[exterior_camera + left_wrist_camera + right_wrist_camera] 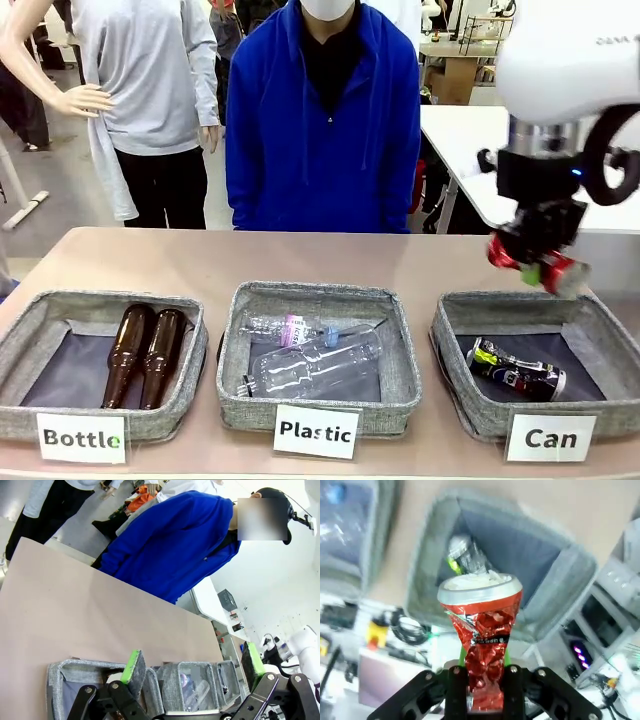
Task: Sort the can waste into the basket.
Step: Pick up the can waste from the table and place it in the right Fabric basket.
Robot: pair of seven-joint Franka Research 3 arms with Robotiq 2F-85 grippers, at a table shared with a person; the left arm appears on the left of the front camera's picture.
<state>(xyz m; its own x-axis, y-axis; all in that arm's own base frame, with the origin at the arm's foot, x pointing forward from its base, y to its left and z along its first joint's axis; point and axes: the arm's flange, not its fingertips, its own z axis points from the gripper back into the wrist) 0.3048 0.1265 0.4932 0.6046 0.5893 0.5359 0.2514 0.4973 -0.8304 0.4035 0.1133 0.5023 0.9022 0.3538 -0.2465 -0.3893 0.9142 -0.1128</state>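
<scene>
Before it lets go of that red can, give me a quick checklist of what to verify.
1. Right gripper shut on the red can: ok.
2. Red can above the Can basket: ok in the right wrist view; in the front view it hangs near the far rim.
3. Room beside the black can already lying inside: ok.
4. Person's hands away from the basket: ok.
5. Left gripper open and holding nothing: ok.
</scene>
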